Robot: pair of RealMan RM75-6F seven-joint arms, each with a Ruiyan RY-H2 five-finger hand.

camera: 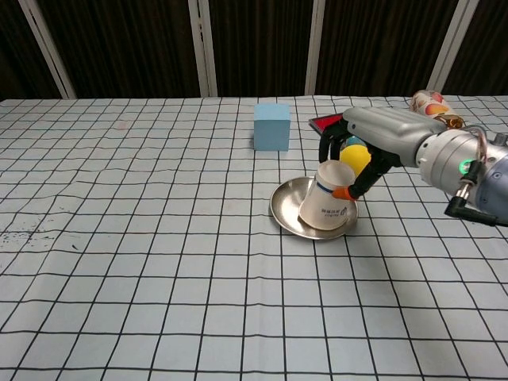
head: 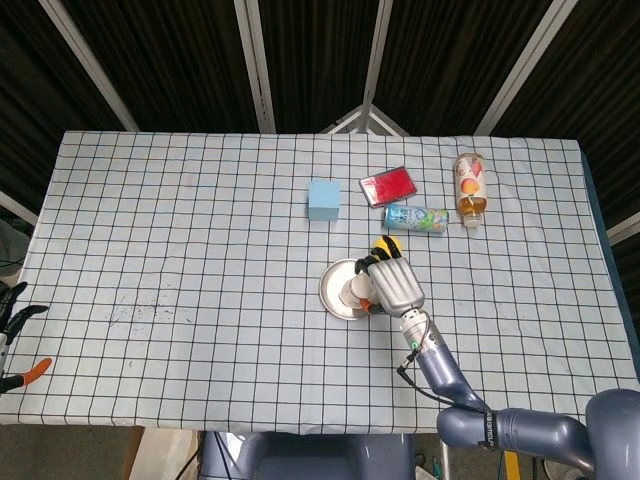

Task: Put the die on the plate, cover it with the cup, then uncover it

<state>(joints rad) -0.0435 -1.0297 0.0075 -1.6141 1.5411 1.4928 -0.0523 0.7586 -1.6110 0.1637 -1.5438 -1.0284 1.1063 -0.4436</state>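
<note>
Your right hand grips the upturned cup, tilted, its rim on the plate toward the 3 o'clock edge. You can't see the die; presumably it's under the cup, or the yellow thing at 1 o'clock is it. Covering looks nearly done; the uncover is left. Your left hand sits at the table's 8 o'clock edge; it's spread open.

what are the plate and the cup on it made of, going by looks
Plate: likely metal, perhaps stainless steel; silver, glossy, with reflections across its dished face. Cup: probably paper; matte white wall with small printed text and a thin blue band, held tilted by the right hand.
</note>
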